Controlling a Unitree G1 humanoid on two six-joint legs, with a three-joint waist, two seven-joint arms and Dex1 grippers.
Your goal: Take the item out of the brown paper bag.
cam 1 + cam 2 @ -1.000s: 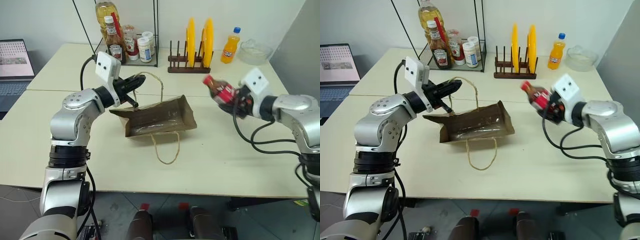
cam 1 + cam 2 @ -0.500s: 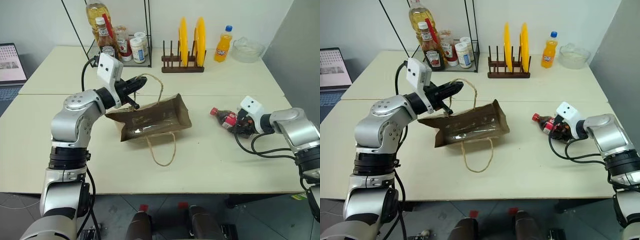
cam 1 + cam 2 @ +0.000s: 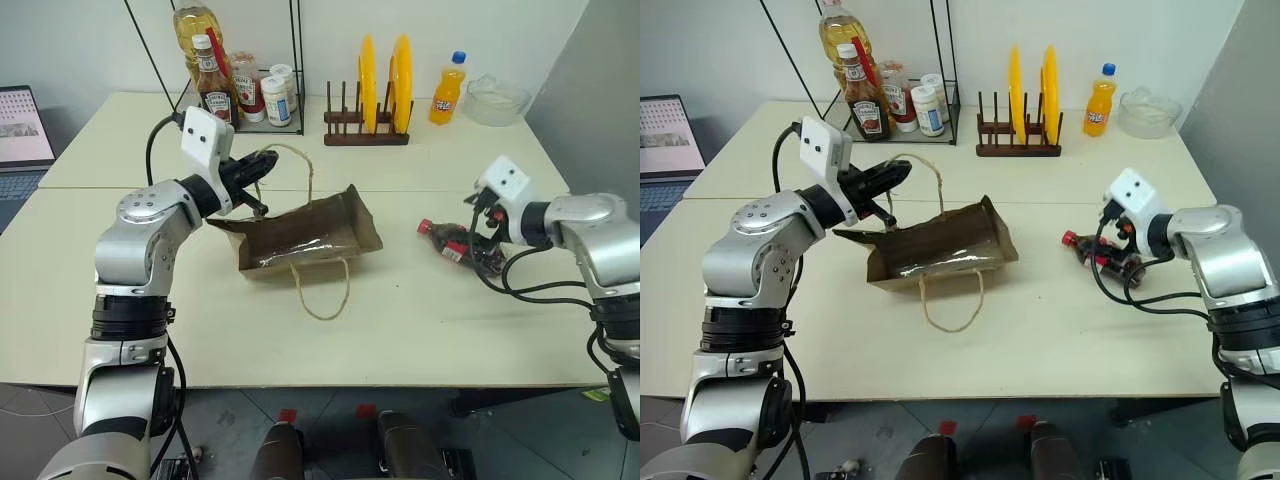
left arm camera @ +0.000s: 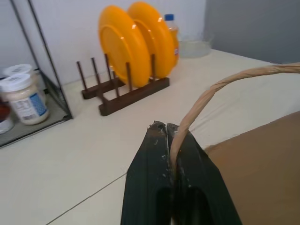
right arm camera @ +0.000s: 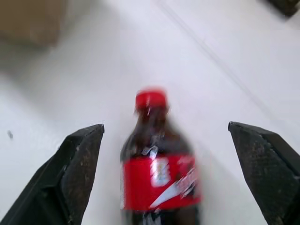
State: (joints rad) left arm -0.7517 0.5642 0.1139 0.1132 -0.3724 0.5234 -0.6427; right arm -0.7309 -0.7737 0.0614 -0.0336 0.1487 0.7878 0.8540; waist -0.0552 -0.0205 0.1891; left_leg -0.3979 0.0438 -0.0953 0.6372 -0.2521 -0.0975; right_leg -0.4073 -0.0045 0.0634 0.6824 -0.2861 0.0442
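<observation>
the little cola bottle (image 5: 157,164) is lying on its side on the table (image 3: 400,330), well clear of the brown paper bag (image 3: 305,235), with its red cap pointing back toward the bag. so it's out already. looks like hard smooth plastic, round, probably full of liquid, so i'd guess it's got a bit of weight and will roll if nudged. best bet for a grab is across the red label in the middle of the body, not the skinny neck.

right gripper (image 5: 171,154) sits just above it with the fingers spread wide on both sides of the bottle, not touching, holding nothing.

the bag is thin creased paper, floppy, mouth facing up. left gripper (image 4: 168,133) is pinched nearly closed on one twine handle (image 4: 220,86), holding that side up. the other handle (image 3: 320,290) lies slack on the table.
</observation>
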